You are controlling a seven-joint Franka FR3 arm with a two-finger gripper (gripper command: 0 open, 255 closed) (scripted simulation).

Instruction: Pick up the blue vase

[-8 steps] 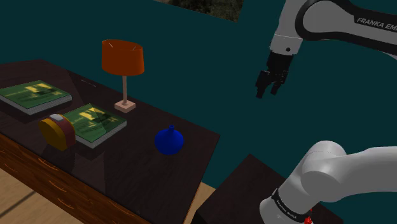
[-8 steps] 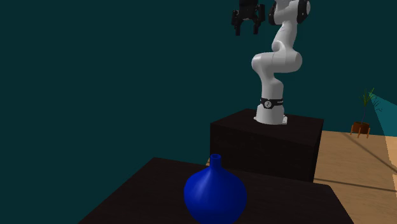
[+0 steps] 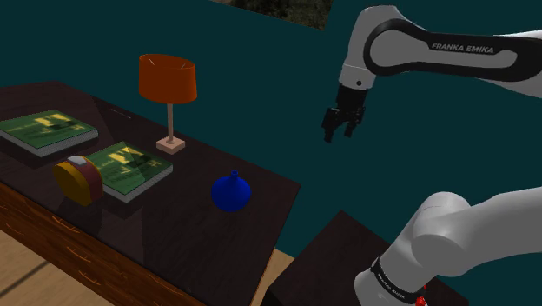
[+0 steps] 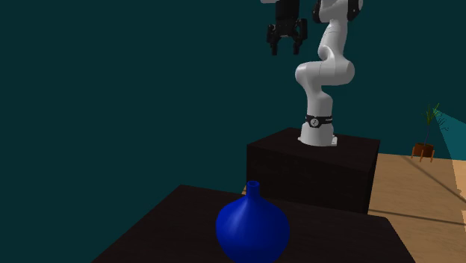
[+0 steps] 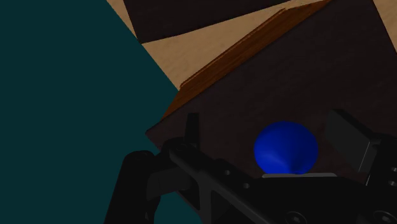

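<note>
The blue vase (image 3: 230, 191), round with a short narrow neck, stands upright near the right-hand end of the dark table (image 3: 174, 239) in the shoulder view. It also fills the foreground of the second exterior view as the blue vase (image 4: 252, 228). My black gripper (image 3: 337, 136) hangs in the air well above the vase and off to the shoulder view's right, past the table's end. Its fingers are apart with nothing between them, and the gripper (image 4: 286, 49) is high above the stand. In the wrist view the vase (image 5: 285, 146) lies far below, between the spread fingers (image 5: 347, 137).
An orange-shaded lamp (image 3: 168, 83) stands on the table behind the vase. Two green books (image 3: 128, 167) (image 3: 48, 130) and a yellow-and-red round object (image 3: 78, 180) lie further to the shoulder view's left. The dark stand (image 4: 314, 168) sits beyond the table's end. A teal wall is behind.
The gripper has moved toward the shoulder view's left and a little lower, closer to the table's end. The vase has not moved.
</note>
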